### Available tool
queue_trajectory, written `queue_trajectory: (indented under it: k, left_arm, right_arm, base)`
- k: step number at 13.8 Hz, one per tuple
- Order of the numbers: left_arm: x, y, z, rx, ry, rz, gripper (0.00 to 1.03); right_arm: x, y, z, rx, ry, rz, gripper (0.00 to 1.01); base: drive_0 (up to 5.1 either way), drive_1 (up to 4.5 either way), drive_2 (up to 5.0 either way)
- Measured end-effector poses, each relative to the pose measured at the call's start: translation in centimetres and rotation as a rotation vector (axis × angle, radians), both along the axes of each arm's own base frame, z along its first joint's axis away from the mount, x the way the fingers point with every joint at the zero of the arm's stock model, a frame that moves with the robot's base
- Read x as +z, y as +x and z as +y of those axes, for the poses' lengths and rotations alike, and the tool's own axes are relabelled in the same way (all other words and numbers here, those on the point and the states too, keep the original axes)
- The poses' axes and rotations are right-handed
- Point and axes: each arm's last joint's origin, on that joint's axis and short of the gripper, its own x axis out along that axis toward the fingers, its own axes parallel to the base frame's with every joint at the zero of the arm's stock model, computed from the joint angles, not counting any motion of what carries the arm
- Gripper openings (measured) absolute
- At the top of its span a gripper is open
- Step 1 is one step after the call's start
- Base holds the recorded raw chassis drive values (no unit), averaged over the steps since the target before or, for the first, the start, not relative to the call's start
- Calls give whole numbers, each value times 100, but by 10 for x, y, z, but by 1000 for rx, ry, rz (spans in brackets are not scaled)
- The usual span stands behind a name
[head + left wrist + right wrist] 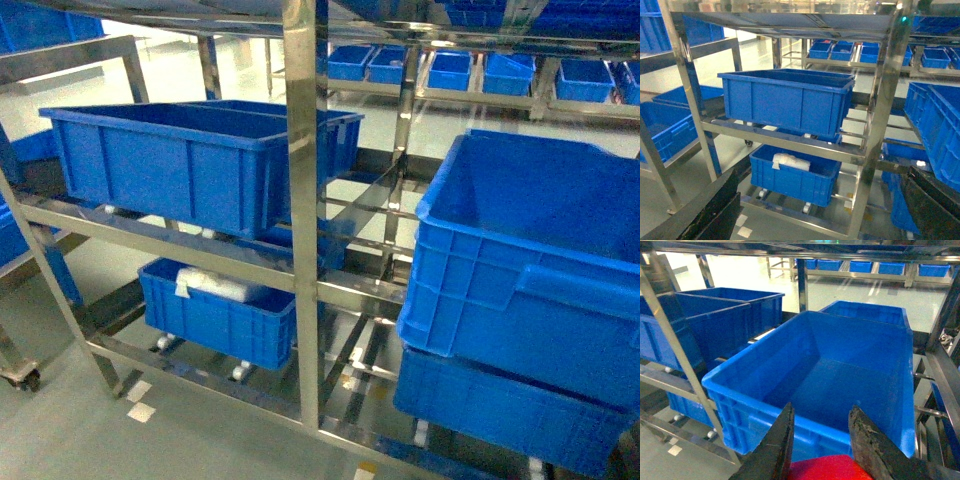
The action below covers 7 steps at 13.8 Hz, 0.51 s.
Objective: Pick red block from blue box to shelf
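Steel posts of the shelf (pixel 303 250) are rising in front of the robot, its tiers carrying blue crates (pixel 190 165). The right end effector (pixel 821 427) is pinching the red block (pixel 827 468) in front of a large near-right crate (pixel 840 380). The left end effector (pixel 815 210) is hanging spread wide, holding nothing.

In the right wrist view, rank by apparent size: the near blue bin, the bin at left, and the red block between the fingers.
1. Near blue bin, filling most of the view.
2. Left blue bin, though farther away, so true size is unsure.
3. Red block, only partly in frame.
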Motion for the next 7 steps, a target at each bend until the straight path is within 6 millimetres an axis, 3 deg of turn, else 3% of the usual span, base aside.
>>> queue_trajectory:
  k: [7]
  left_arm:
    - [0, 0, 0, 4, 0, 5, 98]
  right_arm:
    - [0, 0, 0, 3, 1, 2, 28]
  base:
    - [7, 439, -424]
